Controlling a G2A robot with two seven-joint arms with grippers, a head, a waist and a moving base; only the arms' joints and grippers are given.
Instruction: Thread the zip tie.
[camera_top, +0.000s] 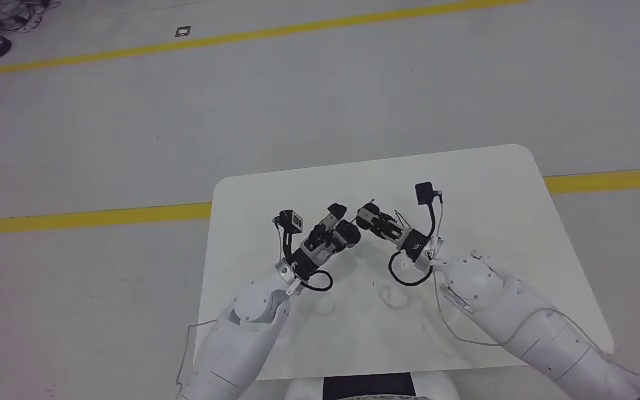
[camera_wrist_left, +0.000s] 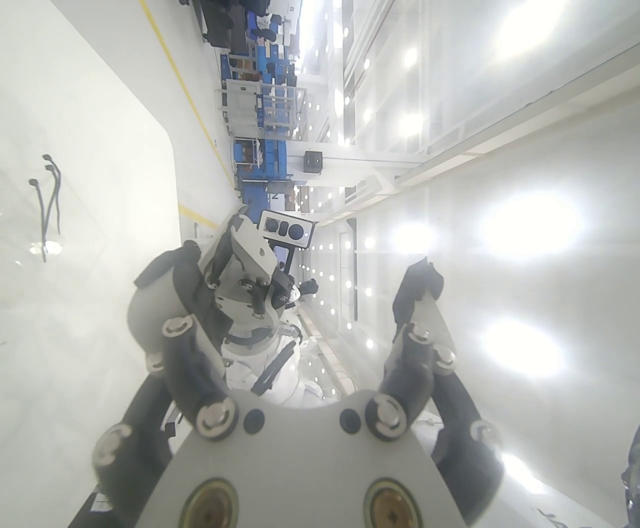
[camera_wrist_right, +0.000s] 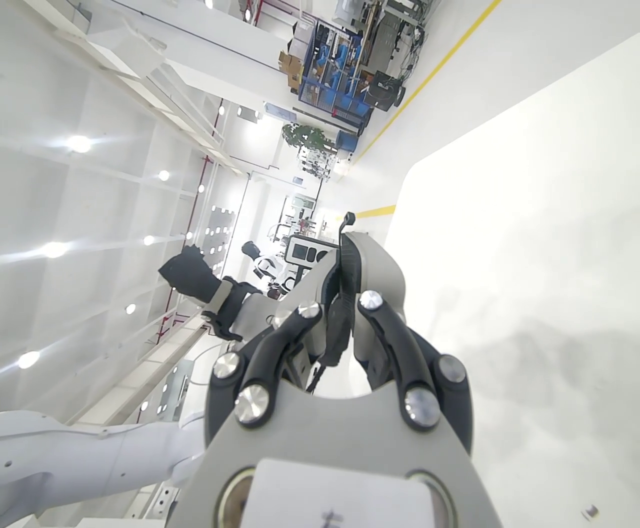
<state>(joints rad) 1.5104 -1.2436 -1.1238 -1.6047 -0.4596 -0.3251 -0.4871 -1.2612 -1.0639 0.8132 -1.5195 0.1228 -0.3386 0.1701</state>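
Pinching the zip tie above the middle of the tabletop, the right gripper faces the wide-spread left gripper; threading looks barely begun, and next the left should grasp the loose end.

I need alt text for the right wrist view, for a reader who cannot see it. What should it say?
The right gripper is shut on a black zip tie, whose head sticks out past the gripper. A black fingertip of the left arm stands apart from it, and the white table lies beyond.

Overhead looks down; wrist views share the table.
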